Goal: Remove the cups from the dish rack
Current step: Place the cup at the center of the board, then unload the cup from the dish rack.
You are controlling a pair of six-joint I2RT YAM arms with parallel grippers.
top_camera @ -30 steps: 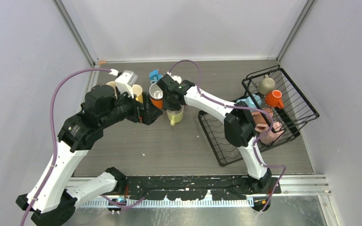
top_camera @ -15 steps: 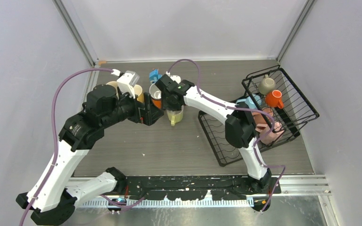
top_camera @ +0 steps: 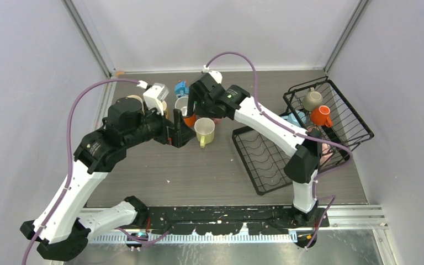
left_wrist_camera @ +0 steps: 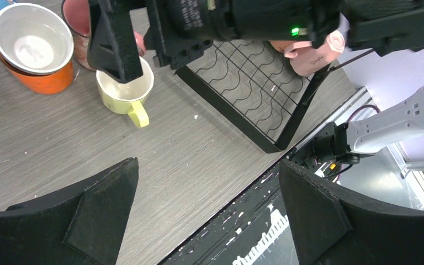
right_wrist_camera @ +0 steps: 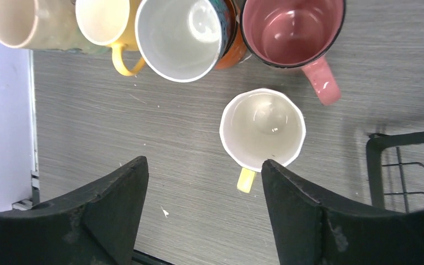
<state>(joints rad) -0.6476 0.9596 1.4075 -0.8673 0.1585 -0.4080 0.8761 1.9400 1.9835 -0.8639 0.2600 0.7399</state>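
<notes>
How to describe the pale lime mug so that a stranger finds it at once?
From the black wire dish rack, look left to the cluster of ceramic mugs. The pale lime mug stands alone in front of that cluster, nearer the arms; unlike the orange mug and pink mug behind it, it touches nothing.

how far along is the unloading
Done: a lime mug and several others stand on the table, the lime one under the open right gripper. In hand: nothing; the left gripper is open too. Left: several mugs in the rack, an orange mug among them.
</notes>
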